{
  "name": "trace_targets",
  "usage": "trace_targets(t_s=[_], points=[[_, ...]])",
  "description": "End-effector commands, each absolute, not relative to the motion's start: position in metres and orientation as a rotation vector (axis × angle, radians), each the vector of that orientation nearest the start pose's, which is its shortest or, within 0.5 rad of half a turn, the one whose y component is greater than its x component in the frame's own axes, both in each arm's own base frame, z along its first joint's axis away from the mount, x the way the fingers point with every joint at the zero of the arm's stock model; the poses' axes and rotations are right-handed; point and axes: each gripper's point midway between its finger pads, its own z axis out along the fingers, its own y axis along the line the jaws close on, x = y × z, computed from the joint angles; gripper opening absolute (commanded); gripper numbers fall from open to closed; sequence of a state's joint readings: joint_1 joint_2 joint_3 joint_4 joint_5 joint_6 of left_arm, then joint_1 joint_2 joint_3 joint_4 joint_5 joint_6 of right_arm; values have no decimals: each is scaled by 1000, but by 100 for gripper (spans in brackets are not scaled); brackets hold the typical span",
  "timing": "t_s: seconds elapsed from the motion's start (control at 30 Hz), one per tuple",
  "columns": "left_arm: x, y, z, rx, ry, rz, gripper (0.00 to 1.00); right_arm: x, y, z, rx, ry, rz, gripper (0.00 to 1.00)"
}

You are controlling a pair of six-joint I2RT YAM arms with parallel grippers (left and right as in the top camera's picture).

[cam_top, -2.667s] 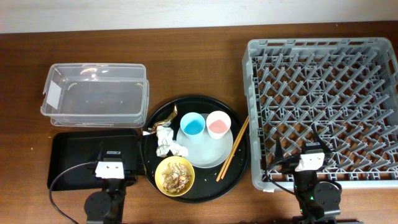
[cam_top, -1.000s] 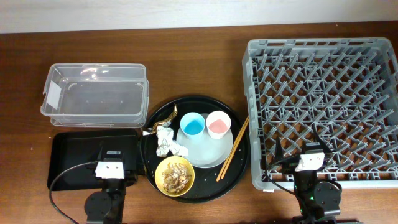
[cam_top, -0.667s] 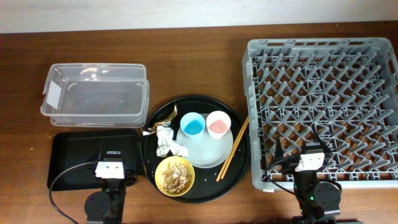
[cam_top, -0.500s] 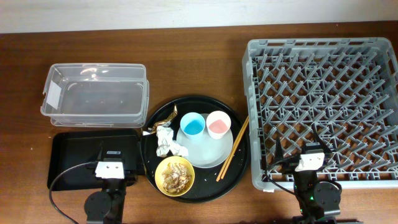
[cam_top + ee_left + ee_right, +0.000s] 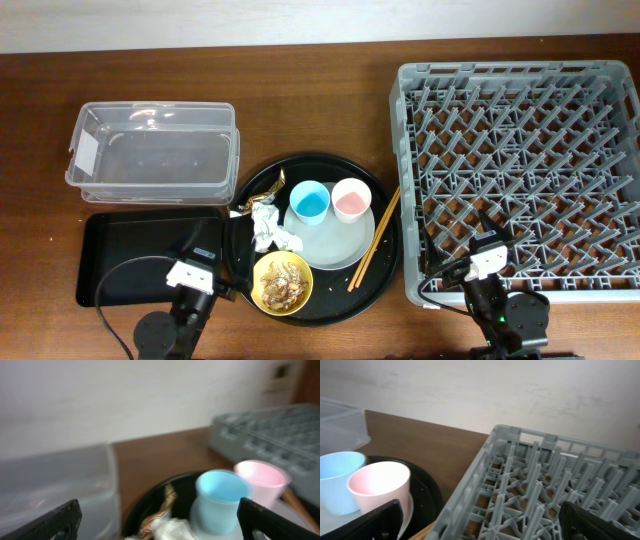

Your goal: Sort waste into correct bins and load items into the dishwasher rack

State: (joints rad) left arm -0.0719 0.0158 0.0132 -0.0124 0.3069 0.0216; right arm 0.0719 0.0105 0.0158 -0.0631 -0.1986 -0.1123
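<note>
Dishwasher rack, grey and pegged, fills the 3 o'clock side of the bench with no dish in it yet. Stiff and bulky, it is a thing to load, not to lift.

At 10 o'clock of the round black tray sits the clear box, and at 8 o'clock the flat black tray. Neither holds any waste.

The left pincer hangs over the flat tray's near corner, at 9 o'clock of the yellow bowl. The right pincer hangs over the rack's 6 o'clock rim. Both have their jaws spread wide and hold nothing.

On the round tray the plate lies at centre. It looks hard, slick and breakable, best taken by its rim once cleared. The bowl, at 7 o'clock, is small and rigid, and its lip offers the hold.

The blue cup and pink cup stand side by side at the plate's 12 o'clock edge. They are light and easily tipped, so a pinch across one wall should serve.

Chopsticks lie at 3 o'clock, thin, stiff and apt to roll; grip the pair at mid-length.

Tissue, at 9 o'clock, is soft and near weightless and yields to any pinch. The wrapper, at 11 o'clock, looks crinkly and slippery; catch a raised fold.

Food scraps in the bowl would crumble if pinched and are likelier tipped out.
</note>
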Motion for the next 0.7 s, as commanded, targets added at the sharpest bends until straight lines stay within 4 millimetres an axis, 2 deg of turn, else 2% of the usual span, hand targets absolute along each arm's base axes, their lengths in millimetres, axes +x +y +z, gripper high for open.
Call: trace_targets(t_s=[0.0, 0.03, 0.07, 0.13, 0.2, 0.23, 0.27, 0.33, 0.4, 0.43, 0.47, 0.5, 0.53, 0.57, 0.6, 0.67], points=[[219, -97, 204, 453, 1411, -407, 99, 228, 62, 209, -352, 1521, 171, 98], [215, -96, 225, 459, 1343, -390, 100, 220, 61, 229, -360, 1520, 162, 98], [211, -96, 242, 462, 1304, -382, 99, 215, 60, 240, -358, 1556, 166, 98], [203, -93, 276, 448, 1319, -374, 100, 210, 60, 253, -365, 1755, 197, 98], [204, -93, 292, 434, 1483, -409, 99, 216, 61, 274, -367, 1941, 226, 98], [209, -93, 299, 423, 1600, -436, 99, 227, 71, 296, -400, 2000, 291, 98], [217, -94, 306, 410, 1728, -463, 99, 234, 95, 318, -462, 2026, 470, 98], [230, -103, 323, 426, 1865, -544, 99, 234, 124, 324, -525, 2112, 729, 98], [231, -129, 357, 546, 1812, -713, 99, 247, 126, 304, -504, 2216, 780, 98], [237, -132, 355, 557, 1820, -737, 99, 252, 124, 288, -464, 2298, 783, 98], [243, -128, 342, 523, 1884, -724, 99, 259, 116, 279, -377, 2353, 743, 98], [254, -111, 304, 415, 2071, -624, 99, 268, 102, 272, -256, 2398, 651, 98], [254, -100, 264, 355, 2265, -531, 99, 271, 95, 274, -216, 2395, 606, 98], [248, -107, 243, 381, 2367, -548, 99, 273, 95, 280, -220, 2376, 604, 98], [244, -127, 228, 437, 2436, -613, 99, 274, 96, 285, -216, 2361, 606, 98], [233, -182, 238, 637, 2351, -919, 99, 275, 96, 292, -172, 2352, 623, 98]])
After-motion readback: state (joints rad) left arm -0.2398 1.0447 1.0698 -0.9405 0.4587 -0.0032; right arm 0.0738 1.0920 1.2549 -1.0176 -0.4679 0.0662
